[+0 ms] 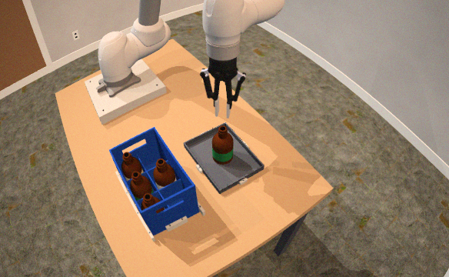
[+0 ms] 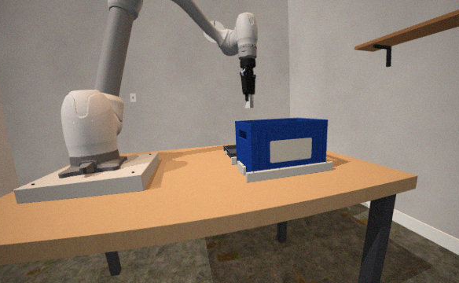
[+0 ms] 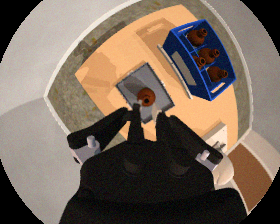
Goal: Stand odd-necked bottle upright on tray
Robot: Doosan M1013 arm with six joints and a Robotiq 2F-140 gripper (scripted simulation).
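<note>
The green-labelled bottle (image 1: 222, 145) stands upright on the tray (image 1: 247, 175) near the table's right edge — the pincer (image 1: 222, 111), nearly closed and holding nothing, hangs well above it.

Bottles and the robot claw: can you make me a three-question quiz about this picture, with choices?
1. Where does the bottle with the green label stand?
A. in the blue crate
B. on the grey tray
C. on the floor

2. How many bottles are in the blue crate?
A. two
B. six
C. four

3. What is the gripper doing?
A. hanging in the air with nothing in it
B. clamped on a bottle neck
C. resting on the table

Answers:
1 B, the bottle stands upright inside the rim of the grey tray.
2 C, four brown tops show in the crate's compartments.
3 A, its fingers are drawn close together above the tray, apart from the bottle.
</note>
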